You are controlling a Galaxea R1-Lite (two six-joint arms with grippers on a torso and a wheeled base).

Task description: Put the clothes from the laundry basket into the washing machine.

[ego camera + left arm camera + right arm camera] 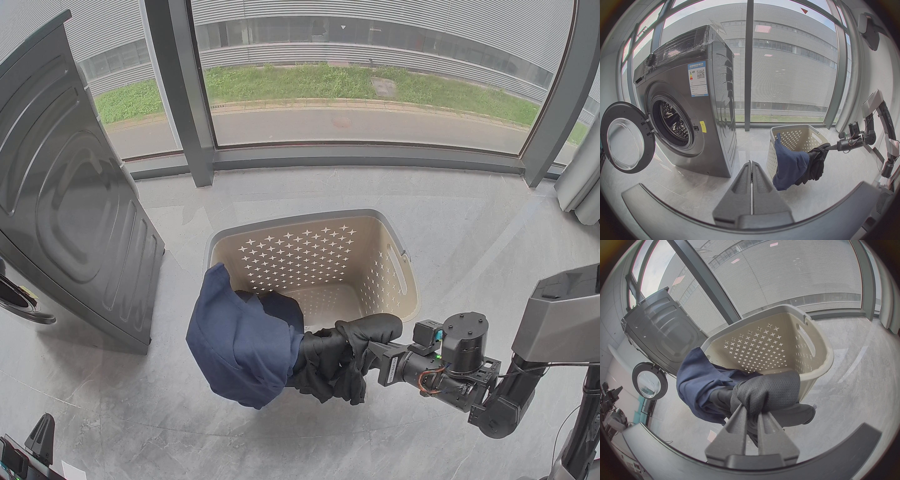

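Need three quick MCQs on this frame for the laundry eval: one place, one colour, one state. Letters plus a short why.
1. Where does the washing machine stand relative to the laundry basket?
A. on the robot's left
B. on the robot's right
C. behind it, at the window

2. What colours are the two garments at the right gripper?
A. red and white
B. blue and black
C. green and yellow

3. What state is the washing machine's door in?
A. shut
B. swung open
C. lying on the floor

Answers:
1 A: the head view shows it left of the basket.
2 B: a blue garment hangs beside the black garment that the gripper grips.
3 B: the left wrist view shows the drum exposed.
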